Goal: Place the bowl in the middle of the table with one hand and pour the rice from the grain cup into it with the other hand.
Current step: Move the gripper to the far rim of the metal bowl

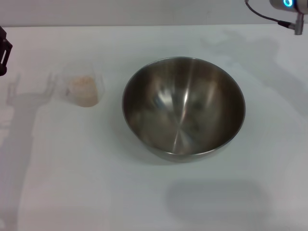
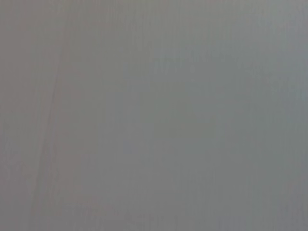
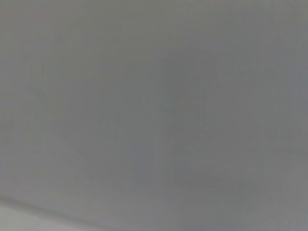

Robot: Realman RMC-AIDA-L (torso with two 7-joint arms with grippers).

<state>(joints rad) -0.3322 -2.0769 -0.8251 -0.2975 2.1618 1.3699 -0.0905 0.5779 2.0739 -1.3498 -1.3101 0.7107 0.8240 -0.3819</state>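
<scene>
The steel bowl (image 1: 184, 107) stands upright near the middle of the white table (image 1: 144, 202), empty inside. To its left stands the clear grain cup (image 1: 82, 86), upright, with pale rice (image 1: 84, 90) in its lower part. At the far left edge a dark part of my left gripper (image 1: 4, 50) shows, well apart from the cup. A piece of my right arm (image 1: 288, 12) with a cable shows at the top right corner, away from the bowl. Both wrist views show only plain grey surface.
Shadows of the arms fall on the table at the left and the upper right. The far edge of the table runs along the top of the head view.
</scene>
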